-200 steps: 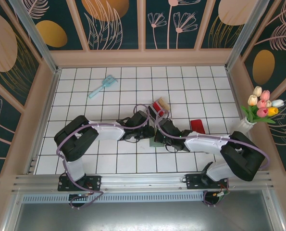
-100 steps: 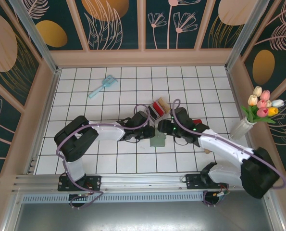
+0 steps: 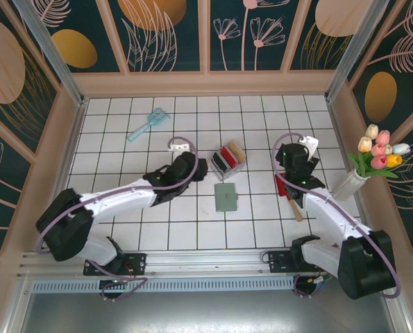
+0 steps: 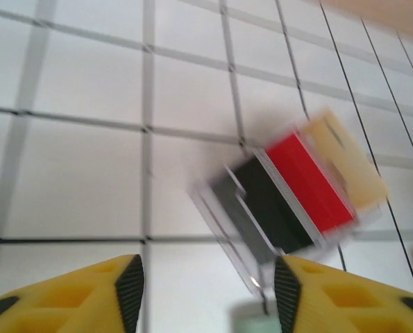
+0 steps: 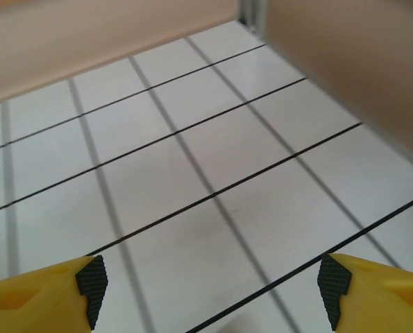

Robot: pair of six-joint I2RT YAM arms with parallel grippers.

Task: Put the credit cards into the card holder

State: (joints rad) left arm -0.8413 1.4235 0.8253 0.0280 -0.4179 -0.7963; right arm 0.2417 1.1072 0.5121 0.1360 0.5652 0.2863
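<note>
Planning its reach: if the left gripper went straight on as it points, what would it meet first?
Likely the clear plastic box holding red, black and tan cards, slightly right of centre; depth unclear.

In the left wrist view, motion blur is smearing the clear box (image 4: 242, 220) and the credit cards (image 4: 300, 191) standing in it; card edges are not resolving. The bottom edge is cutting off the card holder (image 4: 251, 325) and the fingers (image 4: 67, 298) of the left gripper (image 4: 207, 288). The right wrist view is likewise cropping the fingers (image 5: 373, 291) of the right gripper (image 5: 209, 281). From above, the right arm (image 3: 317, 208) is covering part of a red card (image 3: 282, 184).
</note>
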